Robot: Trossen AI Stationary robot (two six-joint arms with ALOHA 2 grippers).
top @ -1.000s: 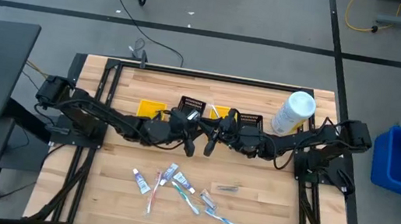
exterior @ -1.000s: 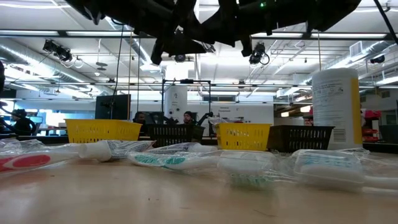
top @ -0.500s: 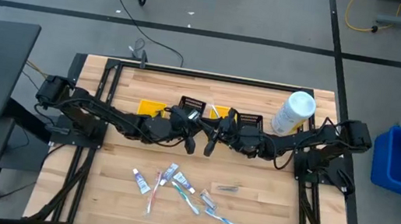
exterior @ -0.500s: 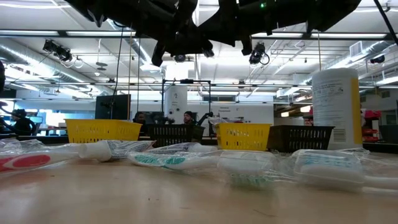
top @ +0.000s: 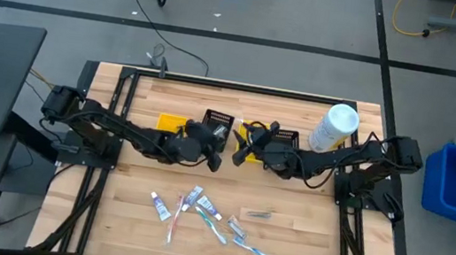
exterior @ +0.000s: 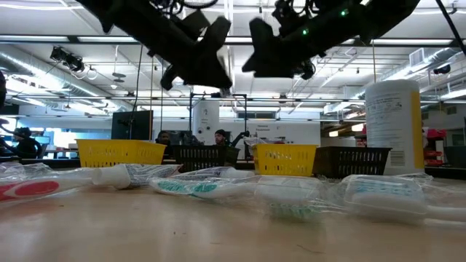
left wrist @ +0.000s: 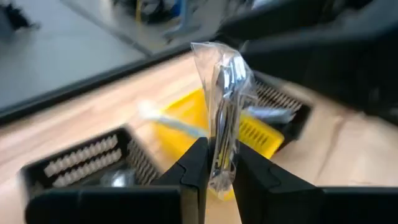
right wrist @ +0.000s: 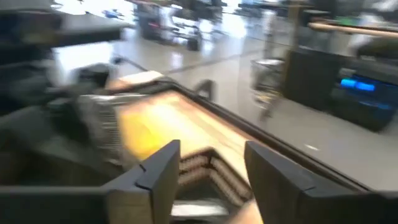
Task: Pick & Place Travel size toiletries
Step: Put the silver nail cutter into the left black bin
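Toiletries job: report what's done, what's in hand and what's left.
Done: at least one toothbrush-like item lies in a yellow bin. In hand: the left gripper is shut on a clear packet above the bins; the right gripper is open and empty beside it. Left: a cluster of toothbrushes and tubes on the table.

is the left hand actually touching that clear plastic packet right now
Touching. In the left wrist view the left hand has its two dark fingers closed against the clear packet, which stands up between them above the yellow bin.
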